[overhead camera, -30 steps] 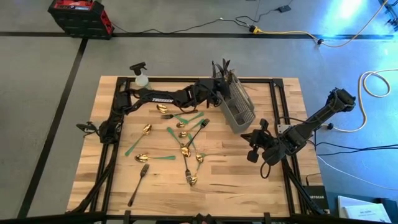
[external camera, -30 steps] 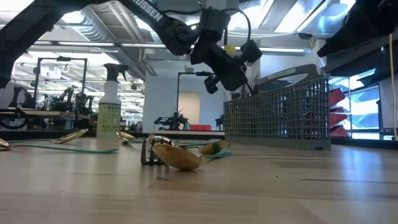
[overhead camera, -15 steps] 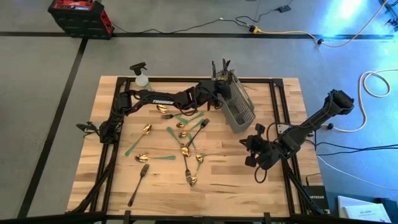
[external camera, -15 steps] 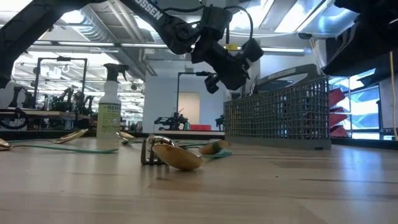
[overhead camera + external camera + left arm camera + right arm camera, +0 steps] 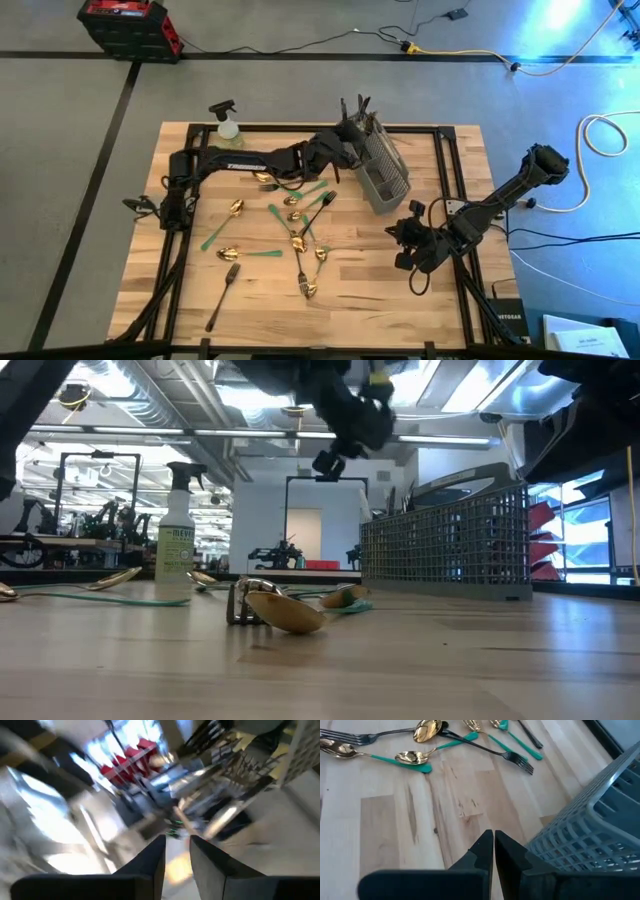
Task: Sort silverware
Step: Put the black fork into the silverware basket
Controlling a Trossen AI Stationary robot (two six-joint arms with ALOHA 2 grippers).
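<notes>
Although a few dark handles already stand in the grey mesh caddy (image 5: 383,172) at the far middle of the table (image 5: 440,300), most of the silverware (image 5: 291,228) lies loose on the wood to the left of the caddy, so I judge the sorting to be in an early stage. Going from left to right, there is a dark fork (image 5: 223,296) near the front left, then gold spoons with green handles such as one (image 5: 232,252) in the middle of the scatter, and a dark fork (image 5: 318,206) close to the caddy; a spray bottle (image 5: 227,123) stands at the far left corner. The left gripper (image 5: 347,150) hangs above the table just beside the left edge of the caddy; in its wrist view its fingers (image 5: 150,860) stand a little apart with nothing visible between them, so it appears to carry nothing. The right gripper (image 5: 404,238) waits low over bare wood to the right front of the caddy, its fingers (image 5: 482,851) pressed together and empty. What remains, as far as I can see, is nearly the whole scattered set.
</notes>
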